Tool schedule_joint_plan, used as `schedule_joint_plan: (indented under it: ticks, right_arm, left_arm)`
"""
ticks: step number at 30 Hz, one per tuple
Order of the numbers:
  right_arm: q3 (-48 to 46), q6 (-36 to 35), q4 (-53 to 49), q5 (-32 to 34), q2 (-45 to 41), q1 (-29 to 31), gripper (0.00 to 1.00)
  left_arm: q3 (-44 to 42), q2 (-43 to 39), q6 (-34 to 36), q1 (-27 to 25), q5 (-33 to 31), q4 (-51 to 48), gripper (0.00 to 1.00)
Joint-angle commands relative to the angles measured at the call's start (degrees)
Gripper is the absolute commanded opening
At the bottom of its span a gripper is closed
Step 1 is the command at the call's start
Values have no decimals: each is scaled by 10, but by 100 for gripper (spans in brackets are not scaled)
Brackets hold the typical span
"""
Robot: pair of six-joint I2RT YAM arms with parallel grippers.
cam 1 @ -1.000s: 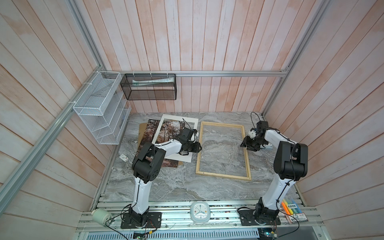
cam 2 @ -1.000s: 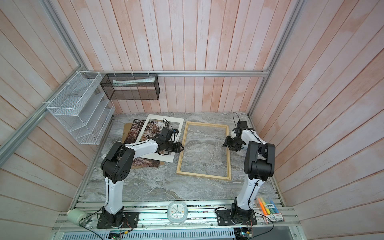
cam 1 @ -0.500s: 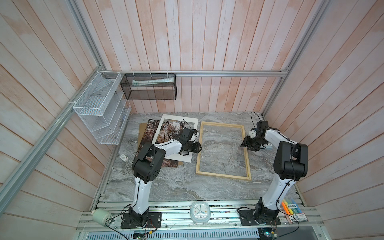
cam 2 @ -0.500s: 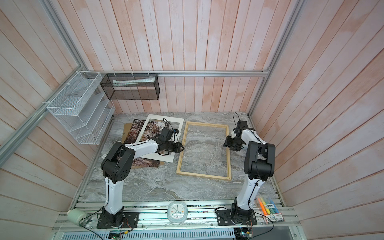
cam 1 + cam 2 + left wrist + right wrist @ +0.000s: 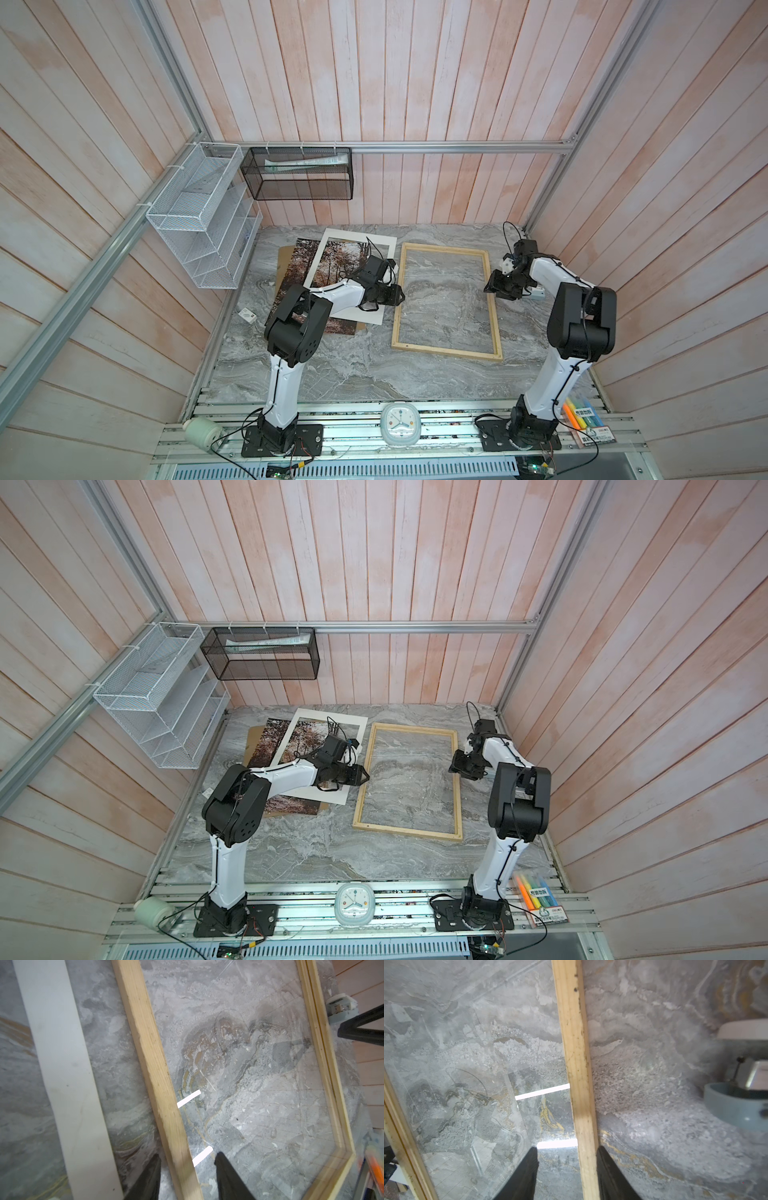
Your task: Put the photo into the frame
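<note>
The pale wooden frame (image 5: 446, 351) (image 5: 407, 831) lies flat on the marble table with a glass pane in it. The autumn forest photo (image 5: 332, 266) (image 5: 305, 742) lies to its left, under a white mat (image 5: 357, 237) and over a brown board (image 5: 284, 257). My left gripper (image 5: 400, 296) (image 5: 365, 776) is open and straddles the frame's left rail (image 5: 166, 1105), with a gap on each side in the left wrist view (image 5: 188, 1155). My right gripper (image 5: 488, 287) (image 5: 452, 766) is open over the right rail (image 5: 575, 1064); in the right wrist view (image 5: 567, 1148) one finger sits against the rail's outer side.
A white wire rack (image 5: 199, 220) and a black mesh basket (image 5: 297, 174) hang on the walls at back left. A small white object (image 5: 248, 316) lies at the table's left edge. A grey device (image 5: 536, 294) sits behind the right gripper. A clock (image 5: 401, 424) and highlighters (image 5: 582, 417) are at the front.
</note>
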Motion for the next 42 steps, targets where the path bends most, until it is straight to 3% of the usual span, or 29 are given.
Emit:
schedule_joint_plan:
  ticks: [1, 18, 23, 29, 33, 37, 42]
  right_arm:
    - [7, 9, -10, 12, -9, 0, 48]
    - [-2, 18, 5, 5, -30, 0, 50]
    - [-9, 26, 23, -29, -43, 1, 50]
    - [-26, 60, 70, -58, -65, 24, 51]
    - [-41, 108, 140, -127, -76, 56, 53]
    - [-58, 182, 238, -185, -78, 122, 57]
    - [-38, 261, 317, -213, -35, 221, 61]
  left_arm:
    - [-15, -9, -4, -5, -5, 15, 46]
    - [-22, 2, -44, -47, 47, 61, 46]
    - [-28, -34, -47, -38, -22, 40, 47]
    - [-55, -106, -43, 29, -75, 4, 49]
    - [-69, -140, -35, 80, -144, -47, 51]
    - [-103, -158, -48, 128, -134, -42, 51]
    - [-119, -146, -65, 135, -136, -47, 51]
